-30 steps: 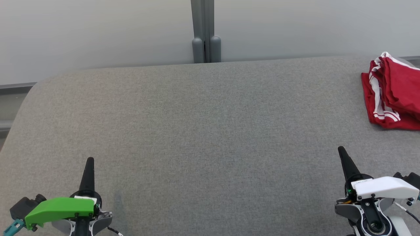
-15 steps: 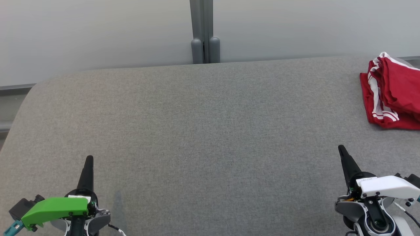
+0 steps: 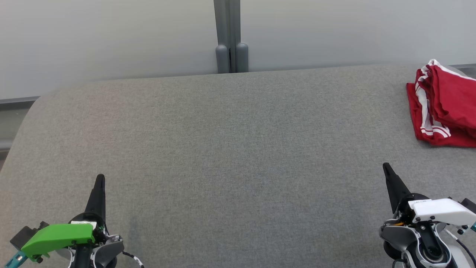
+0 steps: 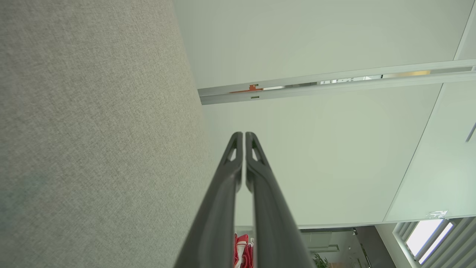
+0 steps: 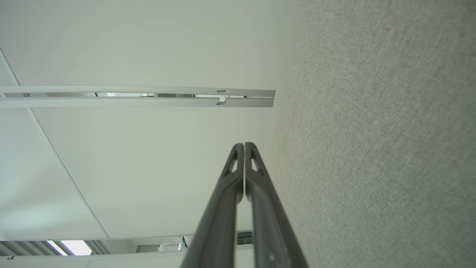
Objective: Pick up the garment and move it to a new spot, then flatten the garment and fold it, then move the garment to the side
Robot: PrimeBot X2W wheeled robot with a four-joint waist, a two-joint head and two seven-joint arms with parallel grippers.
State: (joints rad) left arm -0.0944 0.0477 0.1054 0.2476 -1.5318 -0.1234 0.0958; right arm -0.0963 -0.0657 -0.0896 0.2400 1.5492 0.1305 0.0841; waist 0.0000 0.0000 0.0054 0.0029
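The garment (image 3: 444, 106) is a red piece with white stripes, bunched in a folded heap at the far right of the grey table (image 3: 238, 149), partly cut by the head view's right edge. A sliver of the garment (image 4: 243, 251) shows between the fingers in the left wrist view. My left gripper (image 3: 99, 178) stands shut over the table's near left, holding nothing. My right gripper (image 3: 385, 166) is shut too, over the near right, well short of the garment. In the wrist views the left gripper (image 4: 244, 134) and the right gripper (image 5: 244, 145) have their fingers pressed together.
A pale partition wall with a grey post (image 3: 227, 37) runs behind the table's far edge. The table's left end curves away to a grey floor strip (image 3: 11, 119).
Both grippers have risen slightly higher in the head view and stay shut. The whole picture has drifted a little, so the camera moved; the garment lies still.
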